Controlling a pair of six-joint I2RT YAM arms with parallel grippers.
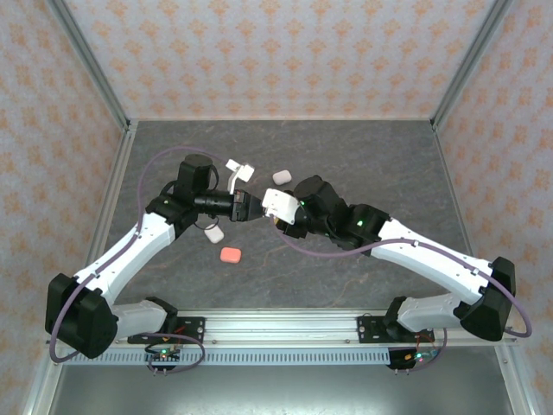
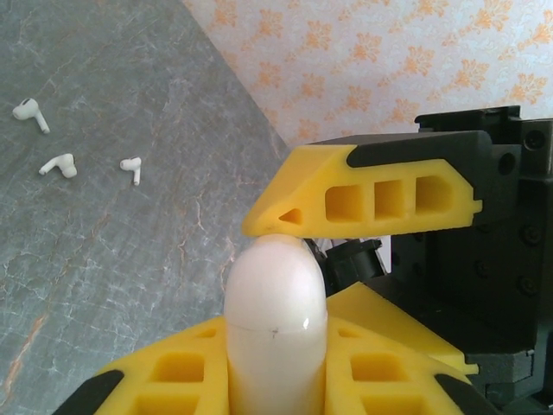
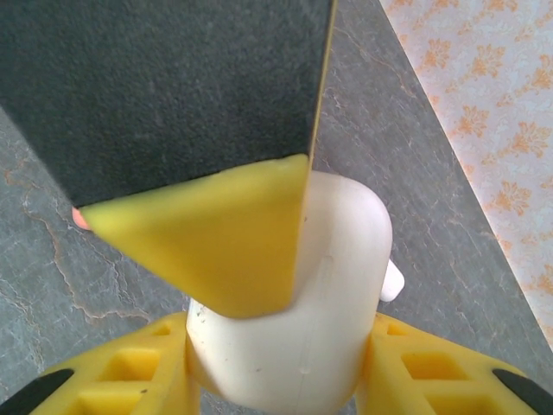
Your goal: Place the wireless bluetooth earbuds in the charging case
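A closed white charging case (image 1: 275, 204) hangs above the table's middle, held from both sides. My left gripper (image 1: 248, 207) is shut on it from the left, and its yellow fingers (image 2: 173, 380) flank the case (image 2: 276, 285). My right gripper (image 1: 287, 213) is shut on the same case (image 3: 346, 259) from the right, with one of its fingertips (image 2: 363, 199) resting on the case's rounded top. Three white earbuds (image 2: 59, 164) lie loose on the grey table, far off in the left wrist view.
A closed white case lies behind the grippers. Another white case (image 1: 213, 233) and a pink case (image 1: 231, 255) lie nearer the arms. Patterned walls and metal posts enclose the grey table (image 1: 371, 164).
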